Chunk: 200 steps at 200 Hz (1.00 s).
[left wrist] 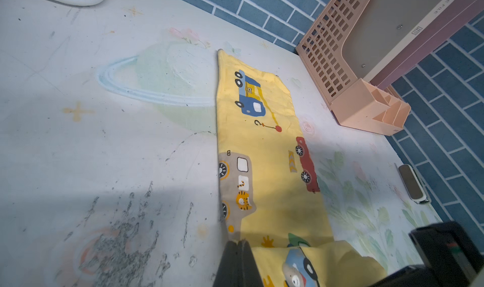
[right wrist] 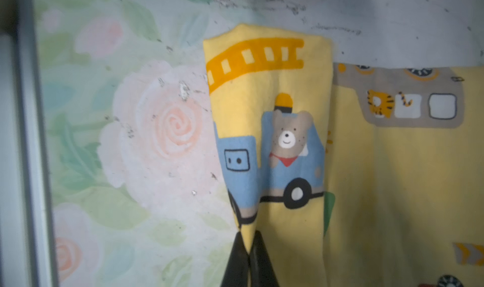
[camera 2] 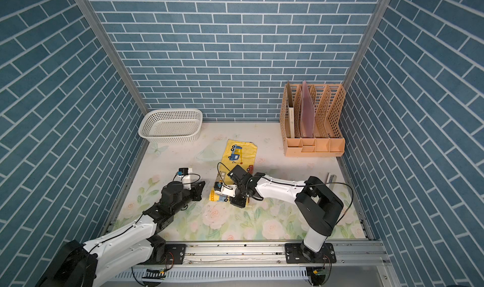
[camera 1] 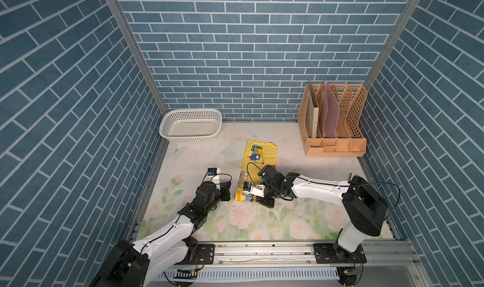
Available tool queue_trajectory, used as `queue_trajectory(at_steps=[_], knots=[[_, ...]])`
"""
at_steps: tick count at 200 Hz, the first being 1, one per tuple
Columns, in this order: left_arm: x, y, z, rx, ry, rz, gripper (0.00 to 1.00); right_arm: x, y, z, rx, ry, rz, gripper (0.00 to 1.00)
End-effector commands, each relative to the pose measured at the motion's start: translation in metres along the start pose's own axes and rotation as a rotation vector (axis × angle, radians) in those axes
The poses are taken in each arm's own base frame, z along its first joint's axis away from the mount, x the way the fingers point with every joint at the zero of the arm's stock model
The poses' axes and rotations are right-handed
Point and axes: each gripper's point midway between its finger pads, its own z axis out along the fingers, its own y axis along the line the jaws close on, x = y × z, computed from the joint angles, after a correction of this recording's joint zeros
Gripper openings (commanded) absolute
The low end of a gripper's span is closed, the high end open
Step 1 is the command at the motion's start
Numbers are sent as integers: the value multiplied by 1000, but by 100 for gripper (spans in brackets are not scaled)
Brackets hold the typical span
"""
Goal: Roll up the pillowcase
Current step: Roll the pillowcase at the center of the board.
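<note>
Right tool [right wrist: 247, 237] pinches the turned-over near end of the pillowcase [camera 1: 260, 152]; left tool [left wrist: 237, 246], pressed together, sits at the opposite near corner, grip unclear. Cloth lies on the counter [camera 1: 199, 220], long axis running toward the back wall [camera 1: 262, 63], so rolling goes that way

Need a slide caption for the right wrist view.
Right pincer shut on the folded-over end of the yellow vehicle-print pillowcase, over the floral table covering.
</note>
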Motion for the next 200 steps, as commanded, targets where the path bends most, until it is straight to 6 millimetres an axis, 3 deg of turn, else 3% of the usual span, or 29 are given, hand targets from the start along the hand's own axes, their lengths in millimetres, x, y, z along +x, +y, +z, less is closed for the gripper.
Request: queue_trajectory(at_steps=[1,21,54,119,159,186,200], knots=[[10,11,-6,-34,21,15,0,-1,38,-10,-296,11,69,0],[10,8,-8,-26,33,29,0,-5,39,-18,-425,16,136,0],[12,-5,-4,42,64,55,0,5,33,-12,-556,48,219,0],[12,-20,-8,129,52,75,0,-2,-2,-4,-581,2,290,0],[20,-34,-6,207,90,96,0,3,-19,-2,-603,14,327,0],[13,-39,-11,230,59,109,0,3,-28,0,-595,13,334,0],[10,-44,-15,259,41,105,0,10,-30,11,-615,33,359,0]])
